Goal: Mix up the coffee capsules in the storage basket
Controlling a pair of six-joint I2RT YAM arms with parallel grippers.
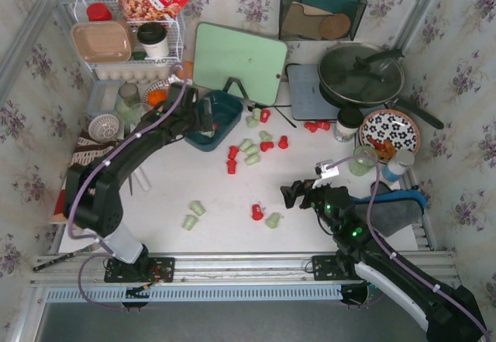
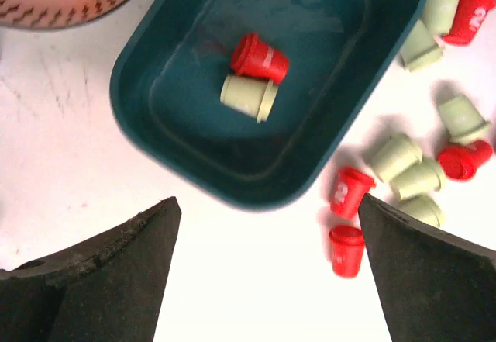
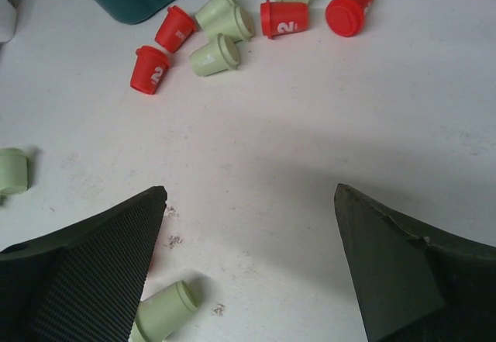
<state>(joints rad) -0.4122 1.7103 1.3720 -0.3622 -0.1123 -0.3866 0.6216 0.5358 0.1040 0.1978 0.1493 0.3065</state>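
The teal storage basket stands left of centre. In the left wrist view the basket holds one red capsule and one pale green capsule. My left gripper hovers open and empty at its near edge. Several red and green capsules lie on the table right of the basket. A red capsule and a green one lie near my right gripper, which is open and empty. A green capsule lies by its left finger.
Two green capsules lie front left. A bowl with an orange, a white wire rack, a green cutting board, a lidded pan, a patterned plate, a jar and a glass ring the table.
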